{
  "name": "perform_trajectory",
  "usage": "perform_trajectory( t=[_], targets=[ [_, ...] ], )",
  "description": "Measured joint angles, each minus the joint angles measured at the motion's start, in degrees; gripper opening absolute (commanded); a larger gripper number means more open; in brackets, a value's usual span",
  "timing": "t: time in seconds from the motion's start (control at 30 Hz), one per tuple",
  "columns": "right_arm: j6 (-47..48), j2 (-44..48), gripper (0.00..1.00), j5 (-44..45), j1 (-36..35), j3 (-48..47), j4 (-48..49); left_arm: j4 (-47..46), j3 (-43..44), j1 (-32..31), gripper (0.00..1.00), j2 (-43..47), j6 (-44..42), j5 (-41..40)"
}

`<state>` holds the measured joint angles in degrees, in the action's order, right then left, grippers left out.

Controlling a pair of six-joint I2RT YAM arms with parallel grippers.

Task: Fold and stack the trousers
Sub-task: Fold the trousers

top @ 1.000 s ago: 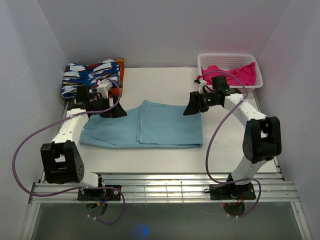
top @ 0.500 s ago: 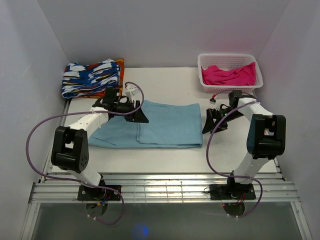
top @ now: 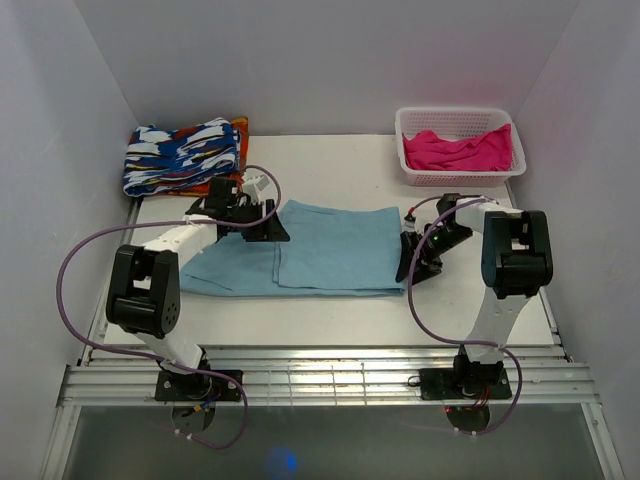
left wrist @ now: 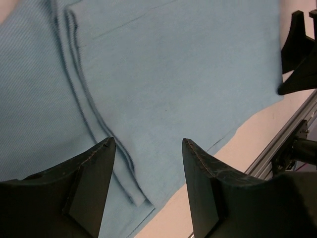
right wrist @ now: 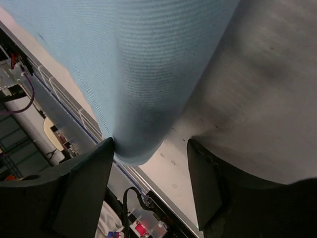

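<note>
Trousers (top: 335, 252) lie flat at centre of counter (top: 330, 165), long axis L-R. Left end effector (top: 262, 228) hangs open over mid-cloth nr the fold. Right end effector (top: 415, 262) is open, straddling right-near corner. Cloth lies betw. both arms, equally close.

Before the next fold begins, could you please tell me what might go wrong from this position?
The right claw straddles only the near right corner of the trousers, so closing may catch one layer and pull the fold apart. The left claw hangs open above a layered edge; a shallow pinch could lift only some layers and skew the fold.
</note>
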<state>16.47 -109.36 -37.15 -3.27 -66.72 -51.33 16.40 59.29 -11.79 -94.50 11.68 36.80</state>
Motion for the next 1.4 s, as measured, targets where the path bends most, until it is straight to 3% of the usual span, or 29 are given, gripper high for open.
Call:
perform_trajectory(
  t=[0.07, 0.1, 0.13, 0.37, 0.4, 0.53, 0.63, 0.8, 0.9, 1.17, 1.3, 1.4],
  targets=[
    [0.83, -0.61, 0.48, -1.38, 0.09, 0.46, -1.31, -0.13, -0.9, 1.11, 0.66, 0.0, 0.44, -0.48],
    [1.7, -0.61, 0.17, -1.38, 0.22, 0.92, -1.22, -0.04, -1.51, 2.1, 0.66, -0.09, 0.66, -0.68],
    [2.51, -0.63, 0.08, -1.55, 0.37, 1.25, -1.2, 0.39, -1.79, 3.26, 0.66, -0.37, 0.81, -0.83],
    [5.2, -0.63, 0.1, -1.6, 3.67, 2.32, -1.25, 1.95, -1.84, 10.62, 0.62, -4.59, 0.72, -1.29],
    [5.73, -0.63, 0.29, -1.7, 4.31, 2.51, -1.33, 2.34, -1.84, 11.23, 0.63, -5.4, 0.28, -1.18],
    [7.48, -1.33, 0.66, -2.16, 5.68, 2.84, -3.04, 2.58, -2.1, 11.65, 0.66, -5.9, -1.6, 2.14],
    [8.85, -1.38, 0.7, -3.52, 6.23, 1.68, -6.23, 1.99, -1.27, 10.6, 0.68, -5.77, -2.86, 6.16],
    [7.98, -2.25, 0.7, -2.78, 7.69, -4.24, -4.68, -0.39, 3.54, 5.14, 0.68, -5.79, -2.97, 9.01],
    [5.18, -3.65, 0.64, -2.86, 8.15, -8.04, -0.94, -3.69, 5.46, 1.73, 0.66, -6.4, -0.9, 10.16],
    [-1.42, -8.26, 0.56, -7.04, 7.96, -9.64, 5.38, -9.46, 6.93, -1.44, 0.63, -17.33, 6.14, 10.08],
    [-1.86, -8.68, 0.22, -7.08, 7.02, -8.76, 8.22, -7.67, 8.35, -1.38, 0.8, -18.67, 6.54, 10.47],
    [-1.64, -9.14, 0.08, -6.64, 6.56, -8.33, 9.38, -4.74, 9.66, -0.68, 0.93, -16.44, 4.59, 8.7]
  ],
)
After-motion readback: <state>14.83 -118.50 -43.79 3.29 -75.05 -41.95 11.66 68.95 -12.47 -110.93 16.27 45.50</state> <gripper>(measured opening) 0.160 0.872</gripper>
